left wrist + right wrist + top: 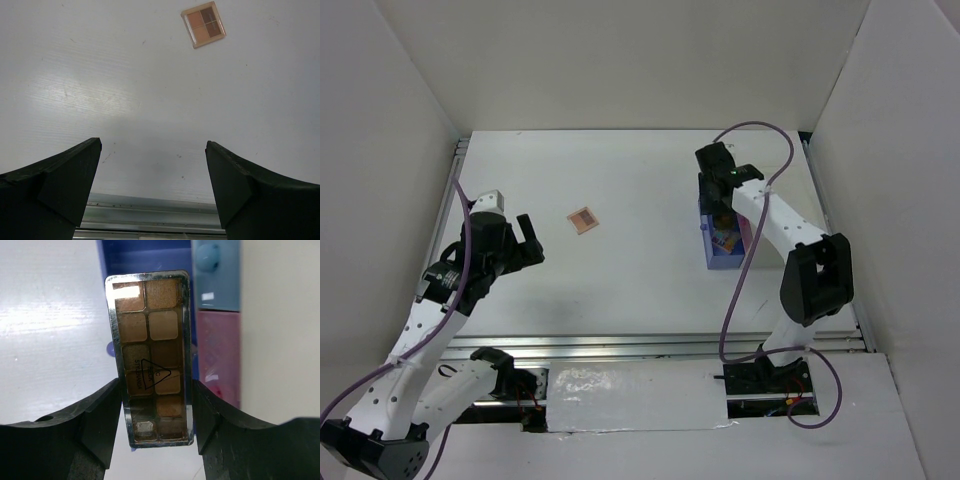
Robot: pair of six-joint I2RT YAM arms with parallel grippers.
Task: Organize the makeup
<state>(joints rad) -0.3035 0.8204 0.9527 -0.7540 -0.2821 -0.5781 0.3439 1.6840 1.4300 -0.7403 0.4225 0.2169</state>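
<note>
so the right gripper point(156, 390) is clamped on the long palette point(150, 340) mid-frame by the blue drawer point(145, 257), the left gripper point(152, 150) gapes wide and empty, and the small palette point(203, 24) sits left of centre

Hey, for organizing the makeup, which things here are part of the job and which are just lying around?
Job: long eyeshadow palette, held in the right gripper; small square palette, loose on the table.
Not makeup: drawer box with blue and pink fronts.
</note>
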